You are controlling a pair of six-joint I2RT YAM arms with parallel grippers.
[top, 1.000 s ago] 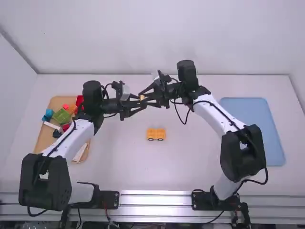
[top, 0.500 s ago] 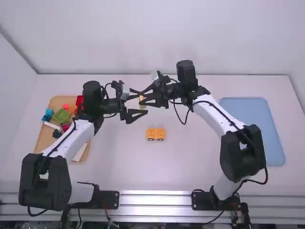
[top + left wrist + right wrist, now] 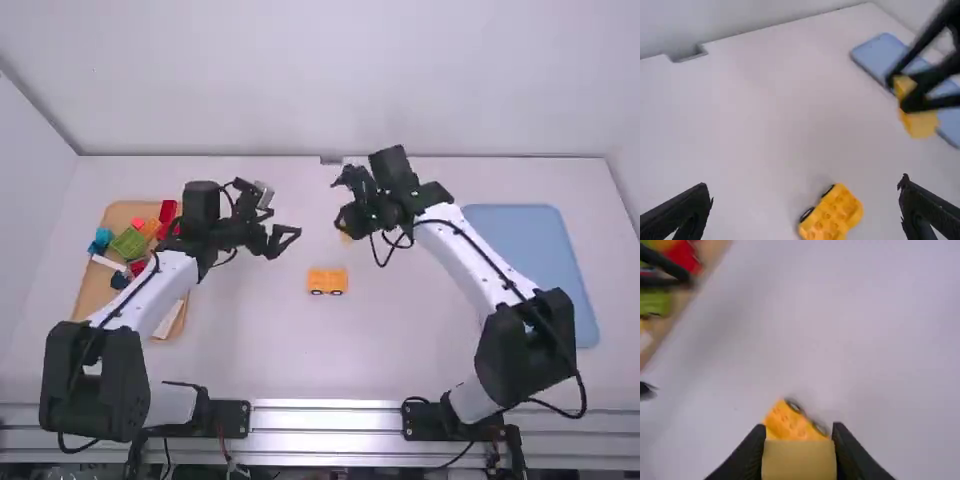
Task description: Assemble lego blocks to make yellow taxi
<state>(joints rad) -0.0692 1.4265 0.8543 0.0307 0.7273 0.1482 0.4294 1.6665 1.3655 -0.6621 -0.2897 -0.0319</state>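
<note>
Right gripper is pinching a yellow block between its fingertips, holding it clear of the white table. Left gripper is hanging well apart from it, fingers spread wide. The car, yellow with dark wheels, is resting on the table between the two arms, studs showing on top. Seen from behind the arms, it is lying nearer the bases than both grippers, a little left of the held block and to the right of the left gripper. Tan tray with mixed bricks is sitting at left, blue tray at right.
</note>
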